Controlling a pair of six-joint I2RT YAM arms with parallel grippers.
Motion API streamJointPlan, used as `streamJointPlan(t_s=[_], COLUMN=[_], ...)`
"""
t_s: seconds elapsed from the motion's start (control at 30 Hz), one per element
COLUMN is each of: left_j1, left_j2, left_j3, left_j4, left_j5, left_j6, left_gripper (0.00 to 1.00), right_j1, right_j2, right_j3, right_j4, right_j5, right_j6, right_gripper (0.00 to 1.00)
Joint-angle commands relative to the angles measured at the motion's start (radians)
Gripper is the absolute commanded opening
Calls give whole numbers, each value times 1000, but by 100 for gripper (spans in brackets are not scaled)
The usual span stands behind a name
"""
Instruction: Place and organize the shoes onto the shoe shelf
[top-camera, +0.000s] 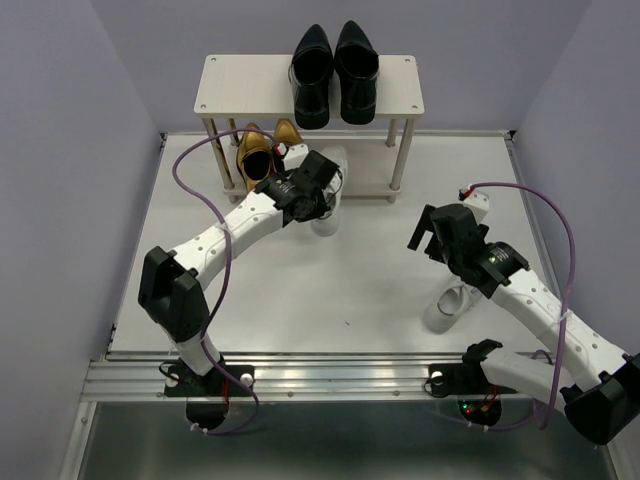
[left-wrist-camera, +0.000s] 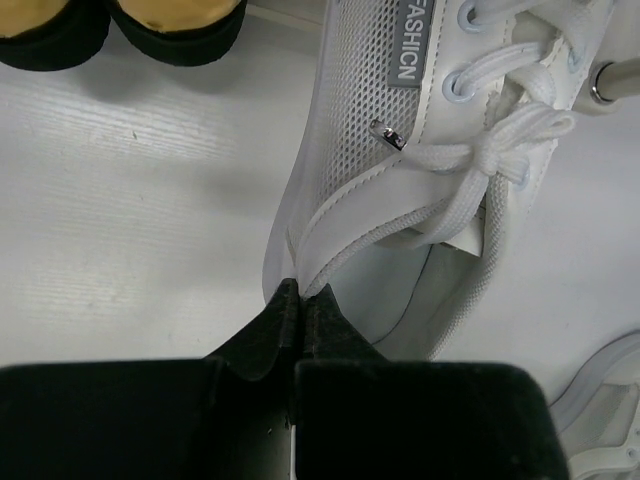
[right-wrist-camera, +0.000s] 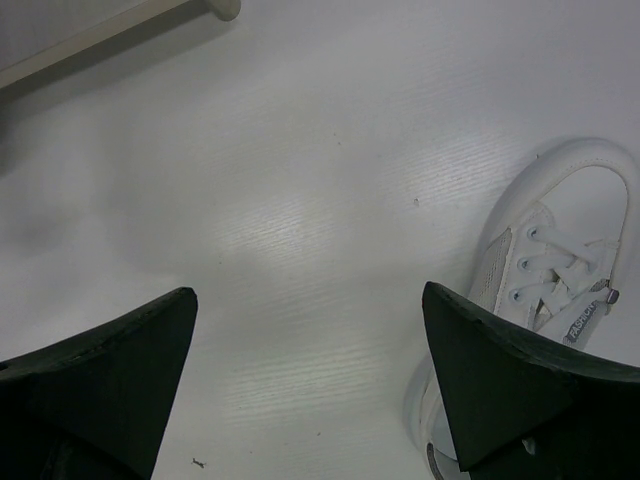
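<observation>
Slippage worries us: left gripper (left-wrist-camera: 298, 292) pinches the white sneaker (left-wrist-camera: 370, 150) by its thin collar alone; right gripper (right-wrist-camera: 308, 292) gapes wide, empty.

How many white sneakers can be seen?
2. One sneaker is held by the left gripper near the shelf; the other sneaker lies on the table beside the right arm.

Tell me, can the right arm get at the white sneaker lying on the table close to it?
Probably yes. The right gripper is open and empty, and the white sneaker lies just beside its finger on the table, with nothing between them.
</observation>
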Motion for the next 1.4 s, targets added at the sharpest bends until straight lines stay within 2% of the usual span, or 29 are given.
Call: streamJointPlan(t_s=[0.0, 0.9, 1.07, 1.37], left_j1=[24, 78, 88, 99], left_j2=[4, 188, 185, 199], left_j3=[50, 94, 54, 76], left_j4=[149, 365, 434, 448], left_j5=[-48, -118, -115, -121], left_j6=[24, 14, 17, 29], left_gripper=[0, 0, 0, 0], right_j1=[-7, -7, -7, -7], right_j2=[-19, -32, -35, -33], right_j3=[30, 27, 24, 22], right_j4=[13, -17, -23, -25], right_j5=[-4, -10, -6, -7], right_j6=[-10, 2, 2, 4], right_gripper=[100, 100, 100, 100])
